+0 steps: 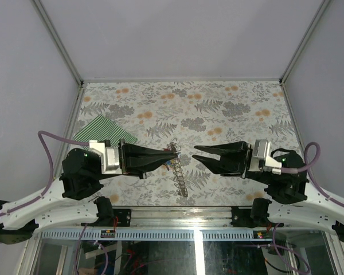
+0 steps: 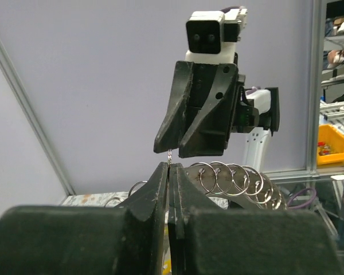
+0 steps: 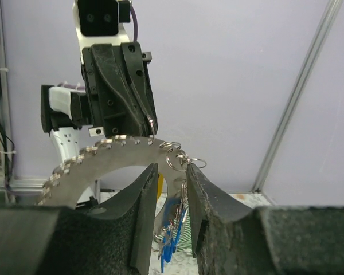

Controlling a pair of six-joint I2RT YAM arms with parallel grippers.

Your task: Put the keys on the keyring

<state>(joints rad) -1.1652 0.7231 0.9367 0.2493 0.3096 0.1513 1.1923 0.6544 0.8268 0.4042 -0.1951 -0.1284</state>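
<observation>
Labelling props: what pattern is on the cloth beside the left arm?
The cloth has green-and-white stripes; top view shows it best.

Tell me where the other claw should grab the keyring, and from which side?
Probably the top end of the keyring, right beside where the shut left gripper pinches it. The small rings there stick up free and face the open right gripper, so it can come straight in from the right. Lower down, the keys dangle and would likely get in the way.
</observation>
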